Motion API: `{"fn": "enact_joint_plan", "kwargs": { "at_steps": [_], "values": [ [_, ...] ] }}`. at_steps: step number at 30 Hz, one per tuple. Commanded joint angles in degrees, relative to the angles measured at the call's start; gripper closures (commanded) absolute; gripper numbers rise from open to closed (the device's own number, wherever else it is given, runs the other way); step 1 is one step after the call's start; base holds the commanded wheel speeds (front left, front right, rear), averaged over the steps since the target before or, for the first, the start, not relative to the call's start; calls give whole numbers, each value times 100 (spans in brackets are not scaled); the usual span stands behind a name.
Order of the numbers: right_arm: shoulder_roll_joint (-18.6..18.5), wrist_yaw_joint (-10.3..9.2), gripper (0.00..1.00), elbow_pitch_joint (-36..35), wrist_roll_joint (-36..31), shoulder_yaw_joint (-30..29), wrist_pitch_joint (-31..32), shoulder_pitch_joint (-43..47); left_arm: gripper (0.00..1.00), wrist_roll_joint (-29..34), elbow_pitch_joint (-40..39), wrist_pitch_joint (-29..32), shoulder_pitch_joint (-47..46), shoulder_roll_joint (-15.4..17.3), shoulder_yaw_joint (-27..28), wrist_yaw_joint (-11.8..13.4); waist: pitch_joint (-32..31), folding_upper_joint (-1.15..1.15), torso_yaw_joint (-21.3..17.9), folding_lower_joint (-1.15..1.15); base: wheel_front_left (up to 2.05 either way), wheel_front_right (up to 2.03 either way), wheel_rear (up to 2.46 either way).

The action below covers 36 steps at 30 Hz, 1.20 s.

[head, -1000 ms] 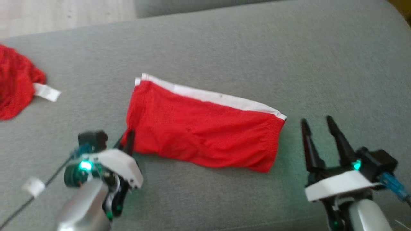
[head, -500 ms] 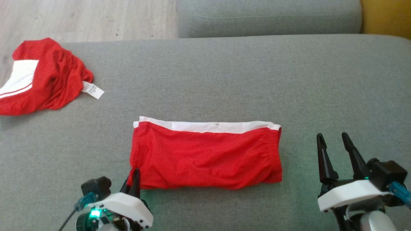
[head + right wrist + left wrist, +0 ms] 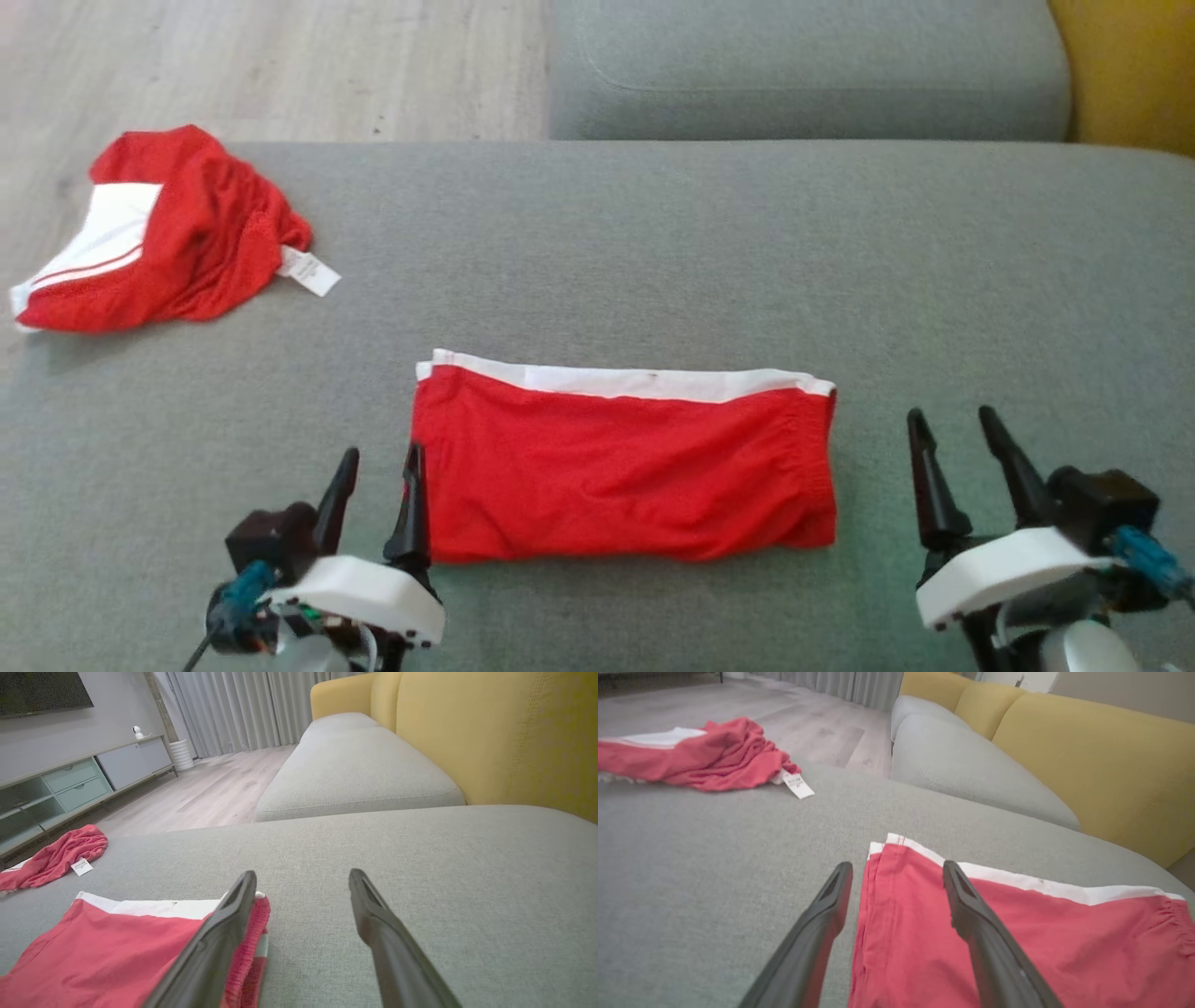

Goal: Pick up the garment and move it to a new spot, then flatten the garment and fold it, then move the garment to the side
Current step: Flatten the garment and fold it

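Note:
The garment (image 3: 625, 467) is a red pair of shorts with a white band, folded into a flat rectangle on the grey sofa cushion (image 3: 653, 243). My left gripper (image 3: 383, 453) stands open at its near left corner. In the left wrist view the gripper (image 3: 897, 865) straddles the left edge of the garment (image 3: 1041, 933), one finger over the cloth and one over bare cushion, holding nothing. My right gripper (image 3: 950, 415) is open and empty just right of the garment. From the right wrist, that gripper (image 3: 302, 873) has its left finger beside the gathered waistband of the garment (image 3: 107, 947).
A second red and white garment (image 3: 177, 233) lies crumpled with a white tag at the cushion's far left edge, above the wooden floor (image 3: 280, 65). Another grey seat cushion (image 3: 803, 75) lies behind, with a yellow backrest (image 3: 1130, 75) at the far right.
My left gripper has opened and let go of the garment's near left corner. The head camera has turned, so the garment now lies square in view. The right gripper stays open.

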Motion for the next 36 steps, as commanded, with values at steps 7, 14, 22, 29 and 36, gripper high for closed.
{"fn": "enact_joint_plan", "kwargs": {
  "at_steps": [7,14,22,29,36],
  "values": [
    [-30,43,0,433,288,411,329,-314,0,392,-1099,-176,136,544,323,448,-35,0,411,0,0,0,0],
    [-30,43,0,1543,150,260,469,-735,0,446,-1567,-144,394,509,250,678,78,0,856,0,0,0,0],
    [-30,43,38,2631,553,393,712,-1179,0,506,-1583,-114,295,406,131,699,161,0,1096,0,0,0,0],
    [-30,43,100,2918,1062,421,897,-1473,0,510,-1586,-133,319,395,123,705,151,0,970,0,0,0,0],
    [-238,43,100,2635,1151,85,1545,-1712,0,521,-1593,-144,256,257,31,678,104,0,650,0,0,0,0]
  ]
}}
